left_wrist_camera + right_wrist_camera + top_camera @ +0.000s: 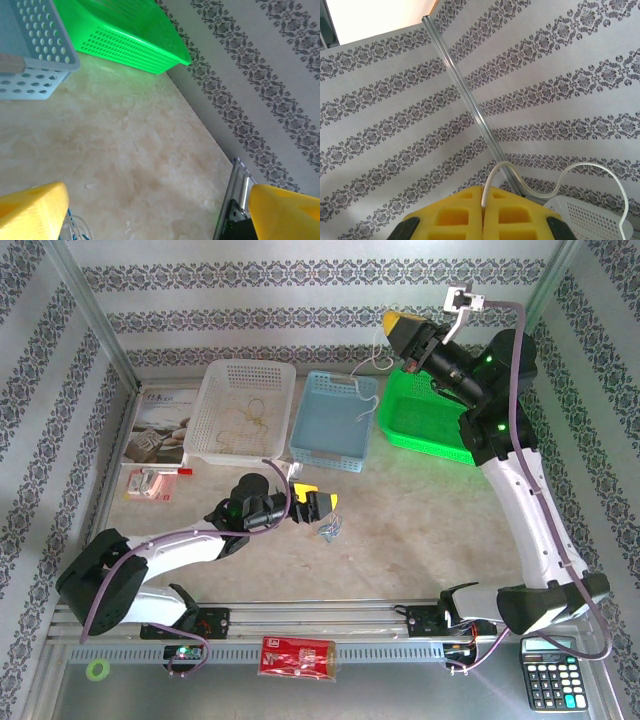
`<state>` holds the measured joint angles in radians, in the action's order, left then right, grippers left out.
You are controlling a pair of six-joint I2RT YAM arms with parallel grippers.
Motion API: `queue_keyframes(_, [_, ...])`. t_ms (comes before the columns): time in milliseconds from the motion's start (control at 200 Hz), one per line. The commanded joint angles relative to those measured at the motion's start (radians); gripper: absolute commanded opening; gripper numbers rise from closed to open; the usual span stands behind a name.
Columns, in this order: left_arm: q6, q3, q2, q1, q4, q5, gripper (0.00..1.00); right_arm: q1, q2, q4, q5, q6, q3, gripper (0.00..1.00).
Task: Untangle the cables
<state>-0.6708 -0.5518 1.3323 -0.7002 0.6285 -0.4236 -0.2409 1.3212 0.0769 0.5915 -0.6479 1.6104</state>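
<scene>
My right gripper is raised high at the back, above the blue basket. It is shut on one end of a thin white cable, which dangles toward the basket. In the right wrist view the yellow pads pinch the white cable, and it loops off to the right. A small tangle of white and blue-green cables lies on the table just in front of my left gripper. That gripper is open and holds nothing. The tangle peeks in beside the left pad. More yellowish cords lie in the white basket.
A green basket stands at the back right, next to the blue one. A booklet and a red-and-white packet lie at the left. A red package, a calculator and a green ring sit along the near rail.
</scene>
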Motion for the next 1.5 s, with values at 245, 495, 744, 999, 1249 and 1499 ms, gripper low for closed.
queue_keyframes(245, [0.053,-0.052,-0.049,0.014,-0.16,0.196,1.0,0.02,0.107,0.086,0.054,-0.017,0.004,0.0])
queue_keyframes(495, [0.033,-0.023,-0.144,0.054,-0.218,0.33,1.0,0.02,0.205,0.111,0.068,-0.031,-0.004,0.0])
queue_keyframes(744, [0.033,-0.005,-0.282,0.085,-0.313,0.377,1.0,0.018,0.329,0.194,0.096,-0.067,-0.044,0.0])
queue_keyframes(999, [-0.062,-0.142,-0.374,0.193,-0.52,0.314,1.0,0.012,0.493,0.205,0.143,-0.075,-0.039,0.0])
queue_keyframes(1249, [-0.037,-0.335,-0.313,0.298,-0.68,0.19,1.0,-0.016,0.599,0.176,0.131,-0.036,-0.077,0.0])
queue_keyframes(1499, [-0.078,-0.317,-0.28,0.303,-0.64,0.154,1.0,-0.029,0.668,0.086,0.125,0.018,-0.07,0.32])
